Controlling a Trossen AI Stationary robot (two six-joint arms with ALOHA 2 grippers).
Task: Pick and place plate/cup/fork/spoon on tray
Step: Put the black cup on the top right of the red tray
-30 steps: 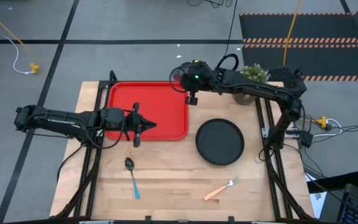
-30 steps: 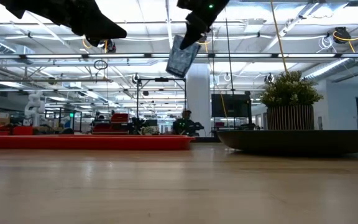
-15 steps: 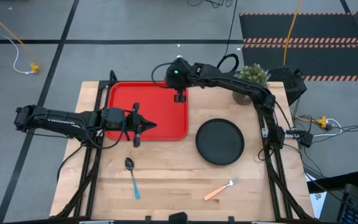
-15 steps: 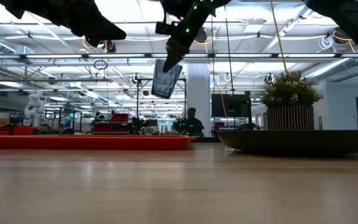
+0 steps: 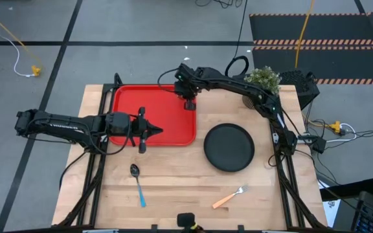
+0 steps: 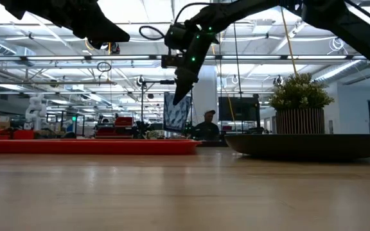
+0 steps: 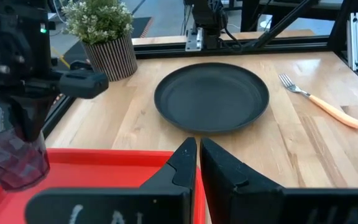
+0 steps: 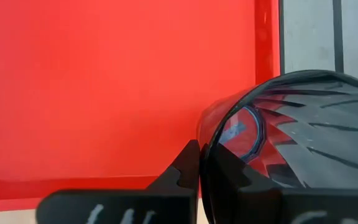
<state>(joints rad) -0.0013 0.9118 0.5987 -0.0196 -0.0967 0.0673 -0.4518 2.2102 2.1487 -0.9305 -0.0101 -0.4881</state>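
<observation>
The cup (image 6: 176,113), pinched at its rim by the right gripper (image 5: 189,102), hangs above the red tray's (image 5: 154,116) far right corner; only the low view shows it clear of the tray floor. The plate (image 5: 229,147), fork (image 5: 230,196) and spoon (image 5: 136,182) lie on the table. The left gripper (image 5: 142,137), fingers together and empty, hovers over the tray's near edge.

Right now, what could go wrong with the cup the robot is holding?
1. The right pincer pinches only the cup's rim, and the cup hangs above the tray, so it might slip and drop.
2. The cup is over the tray's corner near the rim; let go there, it could catch the rim and tip or roll off.
3. The left pincer hovers shut over the tray's near edge, so the arms may get crowded.
</observation>
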